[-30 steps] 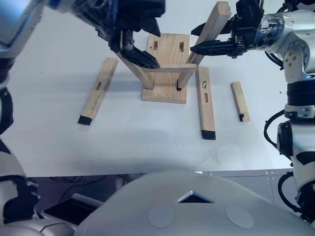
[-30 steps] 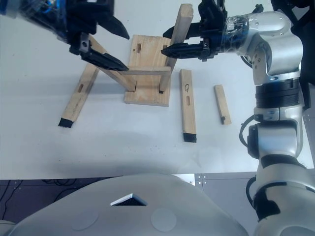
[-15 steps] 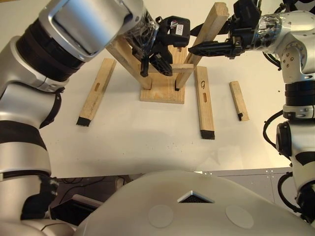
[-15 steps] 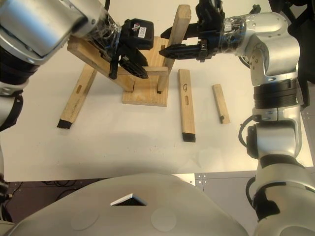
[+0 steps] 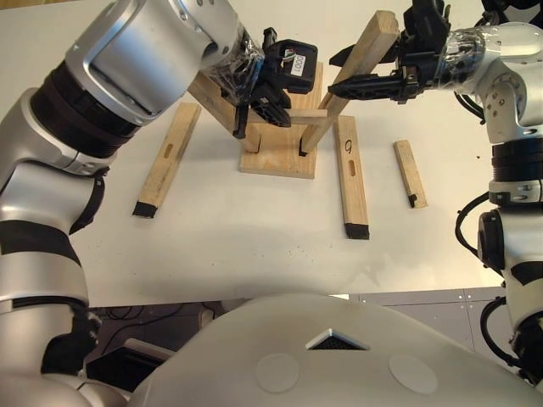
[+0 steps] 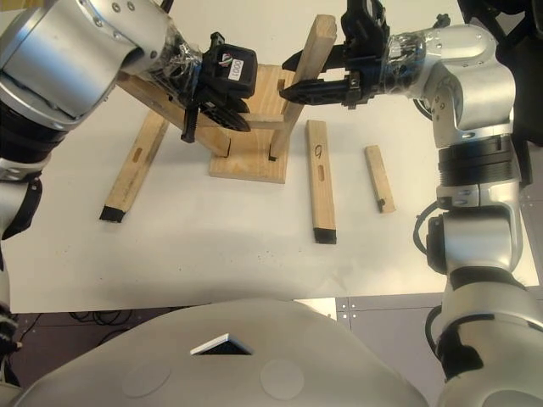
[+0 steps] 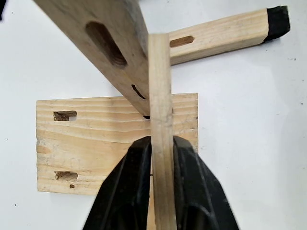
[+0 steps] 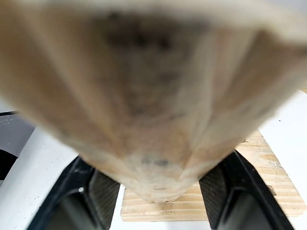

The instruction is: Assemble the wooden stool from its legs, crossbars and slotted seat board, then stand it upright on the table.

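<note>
Left gripper (image 7: 161,143): black fingers closed flat on both faces of the thin crossbar (image 7: 160,91), with no gap showing. The hold seems meant to steer the bar's ends into the leg mortises.

Right gripper (image 5: 346,73): fingers closed on either side of the right standing leg (image 5: 369,38), high on the shaft. Judged a steadying hold, so the leg does not tip while the bar seats.

Right standing leg: pale softwood, square section, leaning, foot in a slot of the seat board (image 5: 276,159).

Left standing leg (image 7: 98,40): same stock, slanted, oval mortise in one face. The crossbar end meets its side.

Seat board: flat rectangular plank with plain grain and rectangular slots (image 7: 64,115). It lies flat on the white table (image 5: 254,246), serving as the base for an upside-down build.

Crossbar: narrow raw slat spanning the two standing legs, above the board.

Left loose leg (image 5: 168,158) and right loose leg (image 5: 353,174): flat on the table either side of the board, each with an oval mortise and a black cap at the near end. Not yet fitted.

Short crossbar (image 5: 410,173): flat on the table, beside the right loose leg and apart from it.
</note>
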`<control>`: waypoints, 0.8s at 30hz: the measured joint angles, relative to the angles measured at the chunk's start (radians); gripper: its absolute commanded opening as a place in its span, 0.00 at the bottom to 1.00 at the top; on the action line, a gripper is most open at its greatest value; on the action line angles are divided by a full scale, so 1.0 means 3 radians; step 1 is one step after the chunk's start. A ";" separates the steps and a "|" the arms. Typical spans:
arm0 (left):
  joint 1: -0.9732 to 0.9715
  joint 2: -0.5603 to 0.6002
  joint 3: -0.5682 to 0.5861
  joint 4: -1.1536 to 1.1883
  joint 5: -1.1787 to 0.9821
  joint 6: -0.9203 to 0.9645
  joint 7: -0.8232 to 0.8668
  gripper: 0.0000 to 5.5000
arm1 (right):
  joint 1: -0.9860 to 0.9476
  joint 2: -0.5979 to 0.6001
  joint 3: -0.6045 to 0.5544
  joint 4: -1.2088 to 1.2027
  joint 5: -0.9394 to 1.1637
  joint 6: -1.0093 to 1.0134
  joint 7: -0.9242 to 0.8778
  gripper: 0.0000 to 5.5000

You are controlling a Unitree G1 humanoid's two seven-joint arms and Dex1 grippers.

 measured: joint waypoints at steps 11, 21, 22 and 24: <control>0.0034 -0.0007 0.0173 0.0109 -0.0024 -0.0017 -0.0044 0.08 | 0.0168 -0.0129 0.0073 -0.0398 0.0002 0.0010 -0.0047 0.37; 0.0119 -0.0014 0.0169 0.0135 0.0043 -0.0017 -0.0045 0.08 | 0.0321 -0.0238 0.0213 -0.0856 -0.0030 -0.0051 -0.0276 0.37; 0.0121 -0.0020 0.0165 0.0134 0.0061 -0.0017 -0.0043 0.08 | 0.0319 -0.0236 0.0231 -0.0863 -0.0036 -0.0066 -0.0287 0.37; 0.0122 -0.0030 0.0151 0.0119 0.0102 -0.0017 -0.0040 0.08 | 0.0308 -0.0230 0.0250 -0.0889 -0.0061 -0.0072 -0.0308 0.37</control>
